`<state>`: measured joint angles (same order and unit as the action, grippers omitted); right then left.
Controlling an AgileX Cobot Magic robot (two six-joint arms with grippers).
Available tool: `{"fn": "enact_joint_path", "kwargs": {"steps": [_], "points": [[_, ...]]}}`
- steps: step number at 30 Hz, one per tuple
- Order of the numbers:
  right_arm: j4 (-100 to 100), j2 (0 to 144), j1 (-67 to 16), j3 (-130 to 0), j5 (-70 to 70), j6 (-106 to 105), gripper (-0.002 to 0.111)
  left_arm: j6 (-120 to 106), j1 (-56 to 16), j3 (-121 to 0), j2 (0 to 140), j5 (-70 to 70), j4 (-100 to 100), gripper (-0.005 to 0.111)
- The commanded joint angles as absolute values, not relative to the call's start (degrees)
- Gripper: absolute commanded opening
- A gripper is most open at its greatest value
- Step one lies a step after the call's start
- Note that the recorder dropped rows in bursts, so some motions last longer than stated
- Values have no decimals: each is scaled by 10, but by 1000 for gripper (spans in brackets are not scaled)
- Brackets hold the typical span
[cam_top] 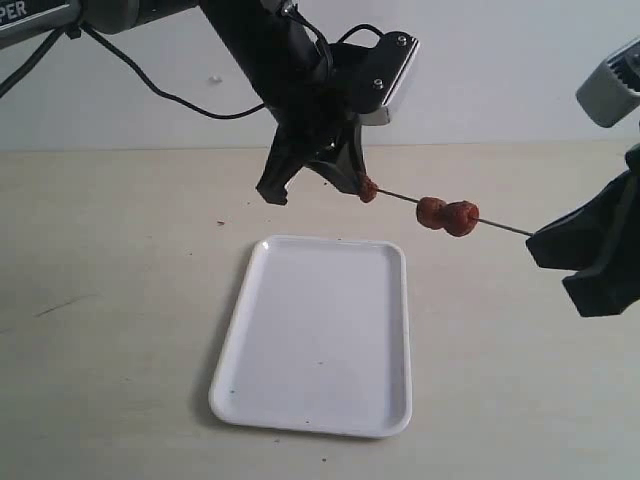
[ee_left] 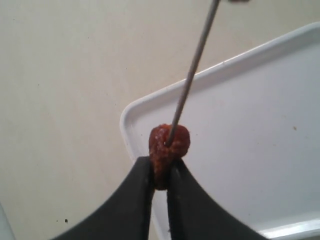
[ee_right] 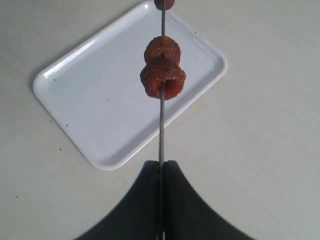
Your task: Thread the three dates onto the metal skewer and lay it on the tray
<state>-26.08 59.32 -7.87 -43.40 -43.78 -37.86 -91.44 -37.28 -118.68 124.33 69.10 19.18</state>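
Note:
The metal skewer [cam_top: 500, 224] hangs in the air above the far edge of the white tray [cam_top: 320, 340], nearly level. My right gripper [ee_right: 161, 164] is shut on its near end. Two dates [cam_top: 447, 215] sit side by side at mid-rod, seen stacked in the right wrist view as two dates [ee_right: 162, 72]. A third date [cam_top: 368, 188] is at the rod's tip, and my left gripper [ee_left: 160, 172] is shut on that third date [ee_left: 169, 147], with the skewer [ee_left: 192, 70] entering it. The tray [ee_left: 240, 125] lies below.
The pale tabletop [cam_top: 110, 260] runs all round the tray. A few dark crumbs [cam_top: 221, 222] lie left of the tray's far corner. A black cable [cam_top: 160, 92] hangs from the left arm in front of the white back wall.

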Motion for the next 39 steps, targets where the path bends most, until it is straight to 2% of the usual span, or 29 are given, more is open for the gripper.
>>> {"fn": "enact_joint_path", "kwargs": {"steps": [1, 13, 17, 22, 24, 39], "points": [[-304, 620, -77, -451, -413, -400, 0, -912, -393, -1187, 1236, 700, 244, 0], [-300, 623, -77, -460, -415, -404, 0, -861, -393, -1187, 1236, 700, 245, 1], [-297, 623, -77, -460, -415, -404, 0, -868, -393, -1187, 1231, 700, 245, 14], [-294, 623, -77, -460, -415, -404, 0, -869, -392, -1187, 1225, 700, 247, 38], [-284, 623, -77, -460, -416, -404, 0, -863, -392, -1187, 1224, 700, 248, 43], [-234, 620, -77, -460, -419, -358, 0, -811, -354, -1187, 1173, 700, 241, 43]]}}
